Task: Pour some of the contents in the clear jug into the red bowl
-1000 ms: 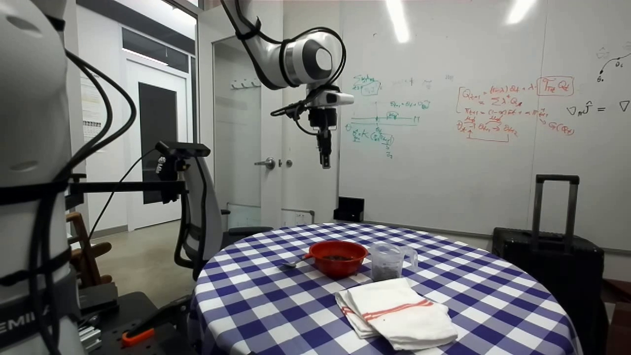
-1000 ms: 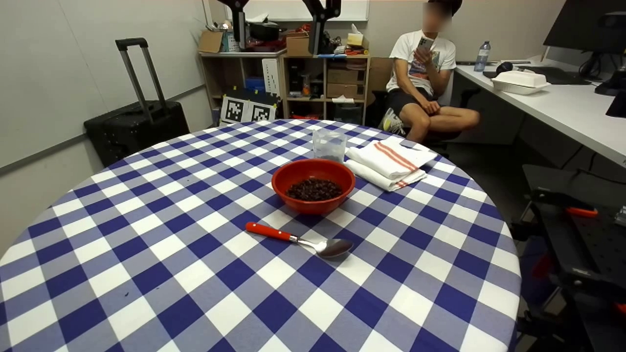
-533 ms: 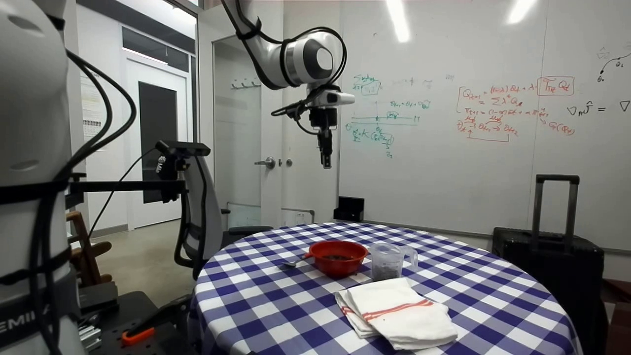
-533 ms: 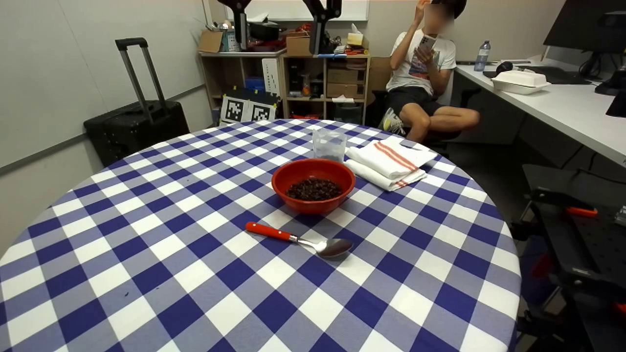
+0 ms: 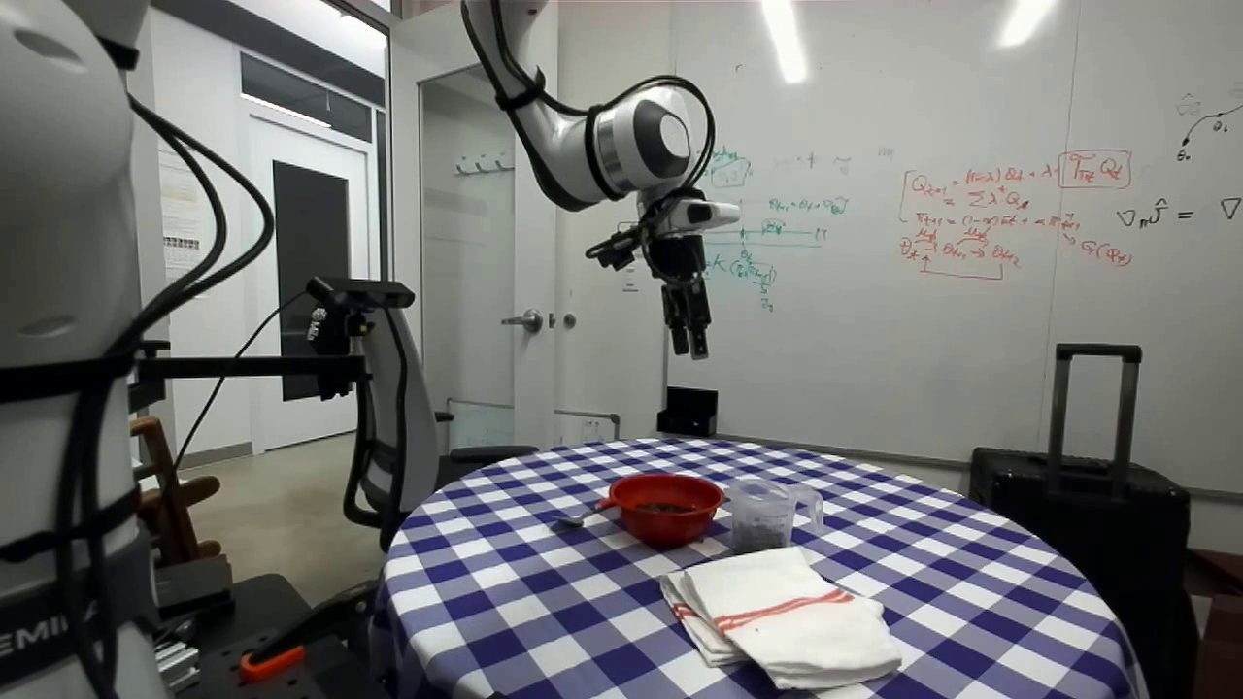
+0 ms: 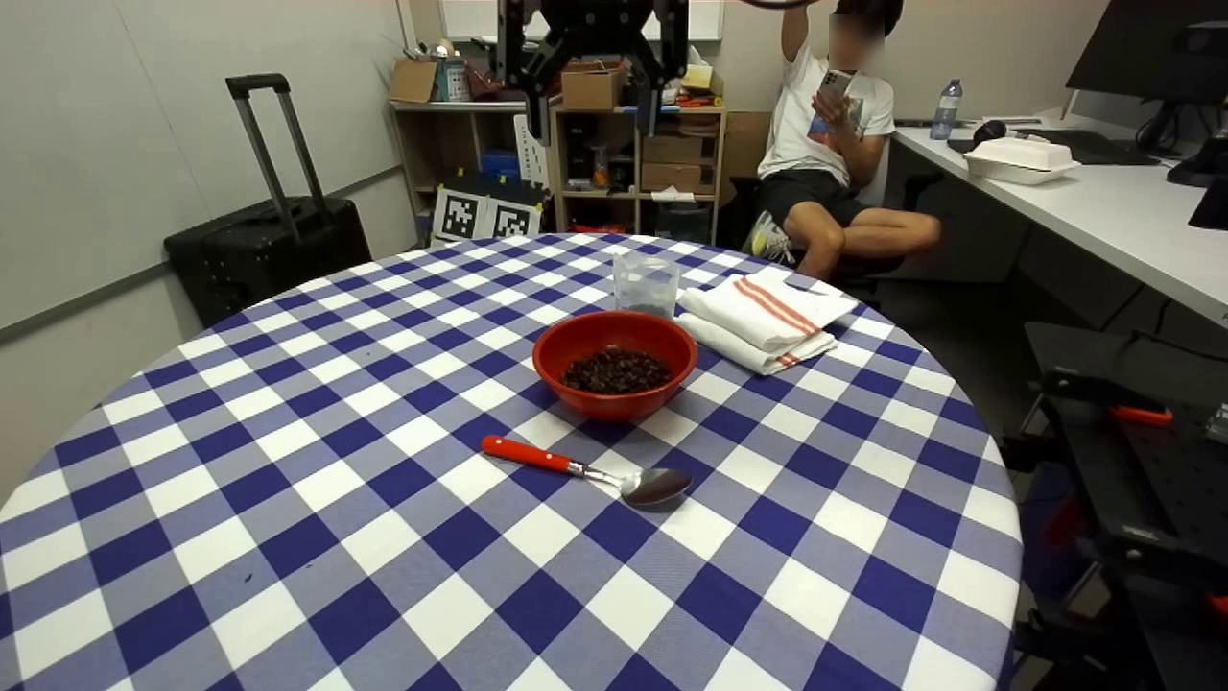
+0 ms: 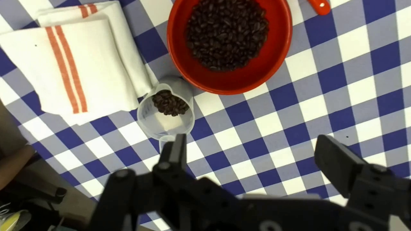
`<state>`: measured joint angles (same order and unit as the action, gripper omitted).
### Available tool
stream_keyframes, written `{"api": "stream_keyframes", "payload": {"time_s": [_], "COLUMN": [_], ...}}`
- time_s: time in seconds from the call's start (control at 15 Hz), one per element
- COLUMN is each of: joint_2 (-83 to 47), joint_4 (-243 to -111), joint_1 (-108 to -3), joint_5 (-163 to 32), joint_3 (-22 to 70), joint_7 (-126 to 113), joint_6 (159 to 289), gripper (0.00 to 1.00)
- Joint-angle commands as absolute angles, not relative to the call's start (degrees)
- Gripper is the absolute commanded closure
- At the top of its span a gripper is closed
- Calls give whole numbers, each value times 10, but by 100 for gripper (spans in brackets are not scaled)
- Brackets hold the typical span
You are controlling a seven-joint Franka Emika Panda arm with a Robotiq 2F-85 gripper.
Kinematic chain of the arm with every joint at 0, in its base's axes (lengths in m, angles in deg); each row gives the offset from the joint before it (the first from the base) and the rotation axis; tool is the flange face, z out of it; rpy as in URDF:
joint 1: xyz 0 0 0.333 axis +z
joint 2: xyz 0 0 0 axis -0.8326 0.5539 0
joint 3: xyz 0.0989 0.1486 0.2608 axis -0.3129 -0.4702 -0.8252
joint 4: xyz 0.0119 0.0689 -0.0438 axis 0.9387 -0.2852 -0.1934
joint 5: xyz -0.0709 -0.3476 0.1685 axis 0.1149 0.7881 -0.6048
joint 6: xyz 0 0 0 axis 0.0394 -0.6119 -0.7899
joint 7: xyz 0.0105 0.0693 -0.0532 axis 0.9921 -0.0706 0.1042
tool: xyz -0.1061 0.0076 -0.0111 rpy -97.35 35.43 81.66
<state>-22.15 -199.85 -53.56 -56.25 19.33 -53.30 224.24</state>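
Jug (image 7: 168, 123) is clear, a bit cloudy, upright on the tablecloth (image 5: 544, 621), dark beans (image 7: 170, 103) piled to one side inside. Marks on its wall, too small to read. Glossy red bowl (image 7: 231, 78) just beside it, also holding beans. Arm (image 5: 58, 243) says "EMI" low down; whiteboard (image 5: 874, 369) has red "Q" terms. Gripper (image 7: 251, 139) well above the tablecloth, fingers (image 7: 337, 163) spread wide, released. In wrist view, jug sits outside the gap, handle showing just past one fingertip.
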Motion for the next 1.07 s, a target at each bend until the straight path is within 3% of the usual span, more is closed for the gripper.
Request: {"api": "stream_keyframes", "payload": {"time_s": [0.0, 1.0], "joint_2": [-191, -20], "joint_4": [-2006, -1918], "joint_1": [-557, -572], "joint_5": [-604, -658], "joint_3": [213, 273], "joint_7": [-451, -397], "joint_6": [2284, 2321], "gripper": [0, 0]}}
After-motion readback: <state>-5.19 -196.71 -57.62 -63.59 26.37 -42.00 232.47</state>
